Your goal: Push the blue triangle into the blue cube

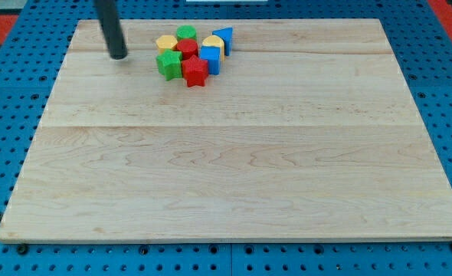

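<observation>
The blue triangle [224,37] sits at the upper right of a tight cluster of blocks near the view's top. The blue cube [210,59] is just below and left of it, with a yellow block [214,44] between them. My tip [118,56] is the lower end of a dark rod on the board, left of the cluster and apart from every block.
The cluster also holds a green round block [185,33], a yellow block [166,43], a red block [187,48], a green block [168,64] and a red star [195,72]. The wooden board [234,169] lies on a blue pegboard.
</observation>
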